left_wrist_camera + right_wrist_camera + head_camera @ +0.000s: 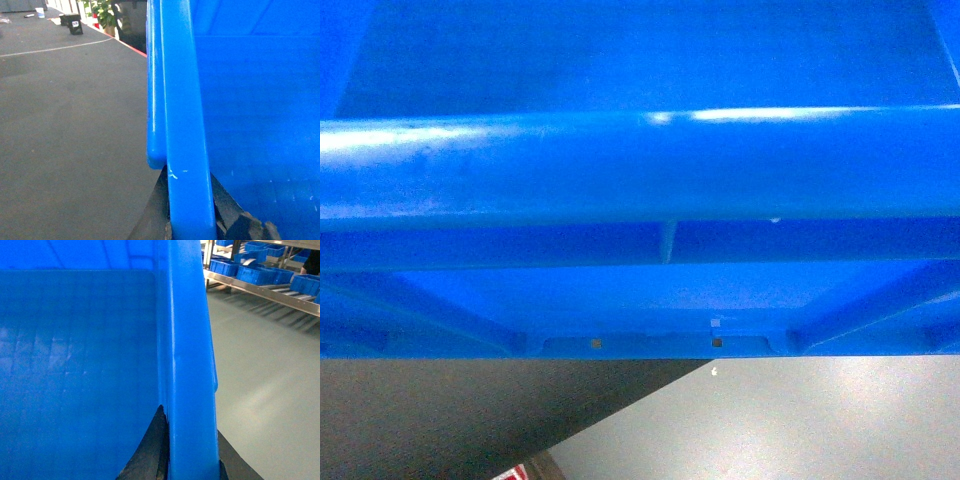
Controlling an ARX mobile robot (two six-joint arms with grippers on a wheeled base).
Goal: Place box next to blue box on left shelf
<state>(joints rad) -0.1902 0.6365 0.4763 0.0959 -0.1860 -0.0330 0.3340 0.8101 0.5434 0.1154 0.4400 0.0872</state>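
The box (640, 160), a large bright blue crate, fills most of the head view, held up off the floor with its thick rim across the middle. In the left wrist view my left gripper (190, 215) is shut on the box's (250, 100) rim, with one dark finger on each side of it. In the right wrist view my right gripper (192, 455) is shut the same way on the opposite rim of the box (75, 365). The left shelf and the blue box on it are out of view.
Dark grey floor (65, 125) lies to the left and pale grey floor (265, 380) to the right. A steel rack with shallow blue trays (260, 270) stands far right. A potted plant (105, 12) and a small black object (74, 23) sit far off.
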